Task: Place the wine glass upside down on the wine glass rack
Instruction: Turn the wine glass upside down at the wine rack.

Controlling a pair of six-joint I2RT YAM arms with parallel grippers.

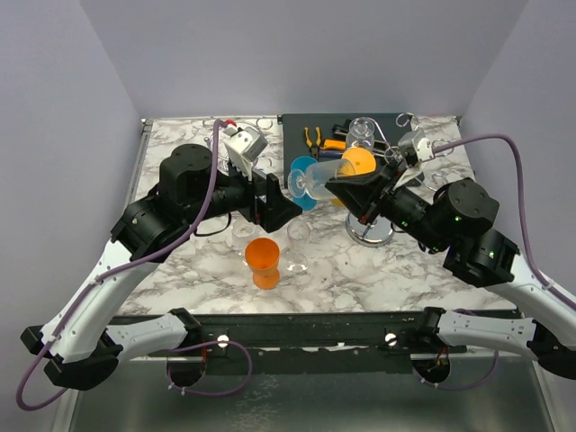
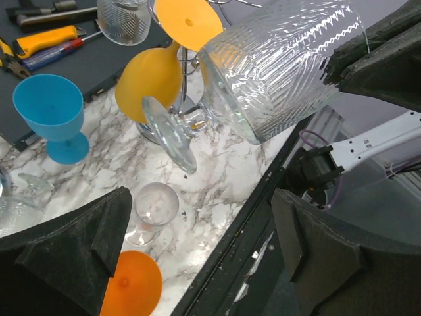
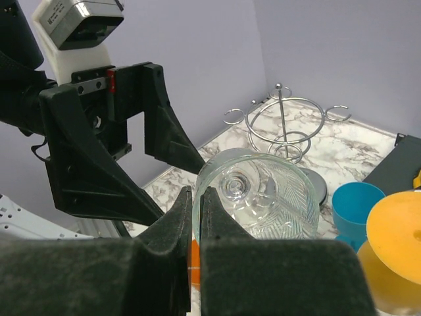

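Glass is what my right claw (image 3: pixel 196 201) holds: the clear ribbed wine glass (image 3: pixel 260 197), its rim wall nipped between my two fingers, which stand almost together. My right wrist view looks straight into the bowl, down to the stem. From there I cannot tell how the glass lies. The overhead view settles it: the glass is on its side in the air, off the white marble table (image 1: pixel 193 270), mouth toward my right claw and foot pointing away.

My left claw (image 2: pixel 202 210) faces it, fingers spread wide with nothing between them. Only its wrist view shows that the foot disc hangs ahead of those fingers, touching neither.

Just beside my right claw stands the wire wine glass rack (image 1: pixel 371 232). The left wrist view shows how the orange plastic wine glass (image 2: pixel 148 82) hangs on it, bowl down and foot up. Past the held glass from my left claw, a blue plastic goblet (image 2: pixel 49 112) stands upright on the marble. Below my left claw sit a small clear wine glass and an orange plastic cup (image 2: pixel 131 286).

Beyond my left claw, the right wrist view shows a second wire rack with open loops (image 3: pixel 283 122), which the overhead view mostly hides behind my left arm.
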